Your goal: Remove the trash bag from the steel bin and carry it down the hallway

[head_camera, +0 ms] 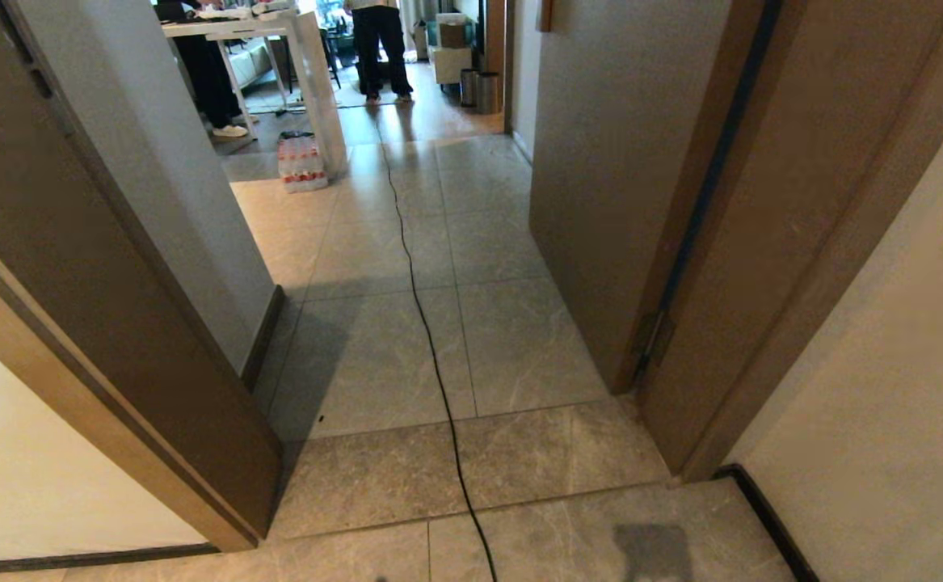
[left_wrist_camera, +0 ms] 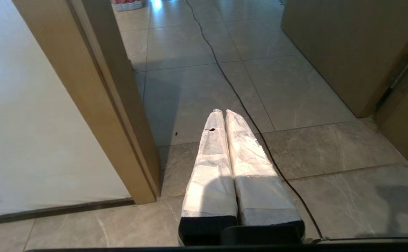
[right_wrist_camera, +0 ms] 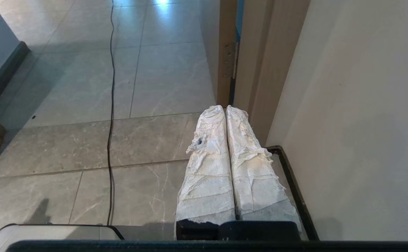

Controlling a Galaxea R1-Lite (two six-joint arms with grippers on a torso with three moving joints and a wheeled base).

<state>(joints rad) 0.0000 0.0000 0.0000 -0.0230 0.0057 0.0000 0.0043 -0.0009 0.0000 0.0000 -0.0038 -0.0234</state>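
The hallway (head_camera: 406, 339) of grey stone tiles runs ahead between brown door frames. Far down it, by the right wall, stands a small steel bin (head_camera: 488, 91) next to a second small cylinder. The trash bag is out of view. Neither arm shows in the head view. In the left wrist view my left gripper (left_wrist_camera: 223, 111) is shut, its white-wrapped fingers pressed together with nothing between them, low over the tiles beside a door frame. My right gripper (right_wrist_camera: 224, 106) is likewise shut and empty, close to the pale right wall.
A black cable (head_camera: 431, 339) runs along the floor down the passage. A pack of bottles (head_camera: 302, 162) lies by a white table leg (head_camera: 317, 89). A person's legs (head_camera: 382, 48) stand in the far room. An open door (head_camera: 600, 202) narrows the right side.
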